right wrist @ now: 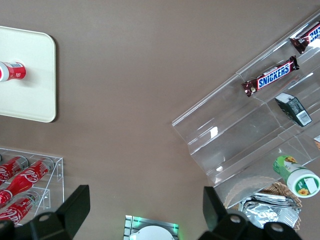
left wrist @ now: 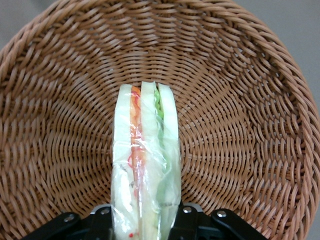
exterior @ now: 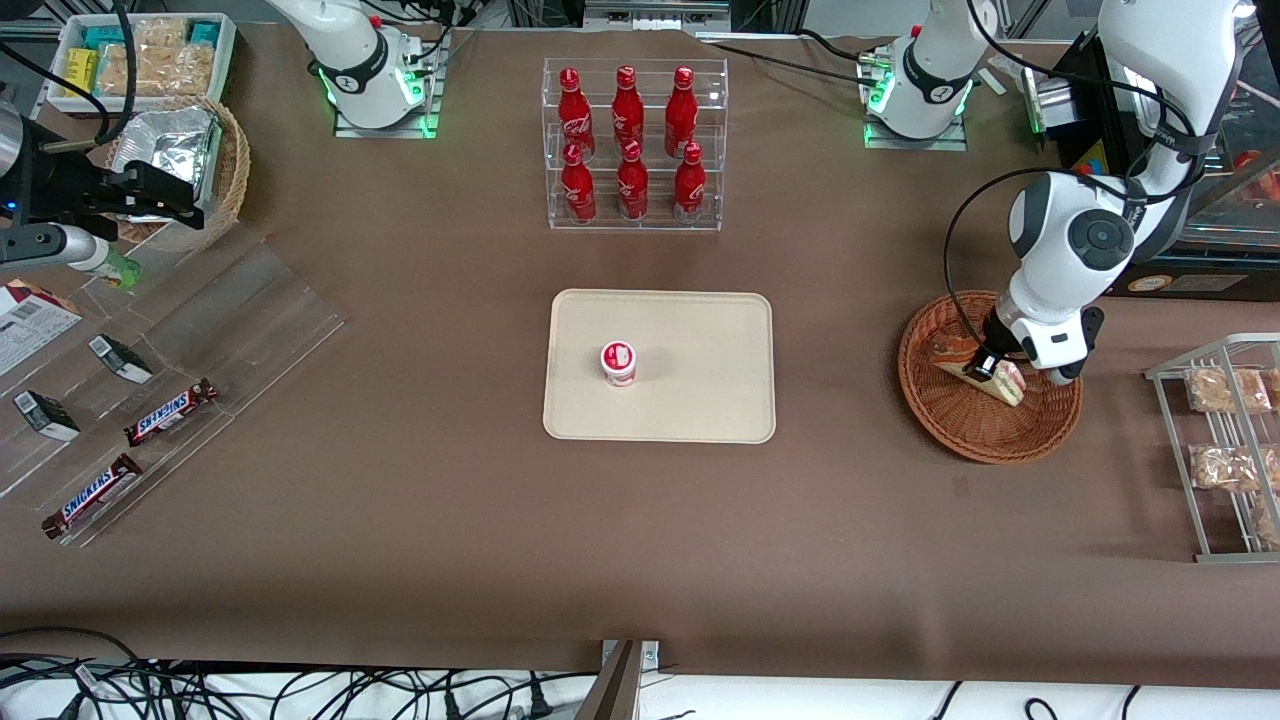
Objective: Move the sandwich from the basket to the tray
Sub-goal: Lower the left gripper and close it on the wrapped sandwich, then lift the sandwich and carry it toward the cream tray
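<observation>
Toward the parked arm's end of the table, a clear stepped display (exterior: pixel 170 340) with Snickers bars (exterior: pixel 170 412) and small dark packets; above it in the front view, a paler wicker basket with silver foil (exterior: pixel 185 160). Seen by the right wrist camera: a green-and-white bottle (right wrist: pixel 297 177) standing at the display's edge, plus a corner of the tray (right wrist: pixel 30 75). Mid-table, a clear rack of red cola bottles (exterior: pixel 630 140), farther from the front camera than the tray (exterior: pixel 700 400). On the tray, a small red-and-white cup (exterior: pixel 618 363), upright, well apart from the basket. Toward the working arm's end, the basket (exterior: pixel 960 430), reddish-brown and round, with the sandwich (exterior: pixel 985 375) inside it, partly masked in the front view by the left arm's white wrist. Down in the basket, the gripper (exterior: pixel 990 368), right at the sandwich. Shown only by the left wrist camera: the sandwich (left wrist: pixel 146 165) standing on edge against the woven floor (left wrist: pixel 240 125), white bread with orange-red and green layers under clear wrap, pinched between the two black fingers (left wrist: pixel 192 220), one on each face. Nearer the table's edge at that end, a wire rack (exterior: pixel 1215 450) with beige snack packets (exterior: pixel 1225 390), just beside the basket but not touching it.
</observation>
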Controlling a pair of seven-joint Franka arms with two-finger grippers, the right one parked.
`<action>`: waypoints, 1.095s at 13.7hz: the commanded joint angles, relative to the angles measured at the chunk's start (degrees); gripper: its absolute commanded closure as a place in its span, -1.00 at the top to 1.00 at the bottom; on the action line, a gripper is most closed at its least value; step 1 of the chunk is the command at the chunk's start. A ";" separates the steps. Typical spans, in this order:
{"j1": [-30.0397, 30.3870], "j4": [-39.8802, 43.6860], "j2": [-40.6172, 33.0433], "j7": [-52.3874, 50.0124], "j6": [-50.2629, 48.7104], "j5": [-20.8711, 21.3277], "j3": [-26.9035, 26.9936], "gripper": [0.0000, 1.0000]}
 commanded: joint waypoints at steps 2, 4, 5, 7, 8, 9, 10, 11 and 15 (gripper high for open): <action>0.18 0.40 -2.85 -0.81 -3.34 2.53 -0.40 -1.00; 0.18 3.99 -5.22 -0.37 -11.57 2.62 -1.01 -1.00; 0.09 7.14 -5.41 0.07 -17.36 2.27 -2.32 -1.00; -0.17 14.26 -5.32 0.33 -27.57 0.87 -4.35 -1.00; -0.26 17.42 -5.32 1.55 -31.18 -1.58 -4.88 -1.00; -0.26 20.67 -5.41 3.56 -35.40 -3.43 -5.40 -1.00; -0.43 24.45 -5.23 5.41 -40.14 -4.75 -5.49 -1.00; -0.52 27.71 -5.14 7.17 -44.10 -6.07 -5.50 -1.00; -0.96 40.01 -4.35 17.89 -57.90 -8.81 -8.21 -1.00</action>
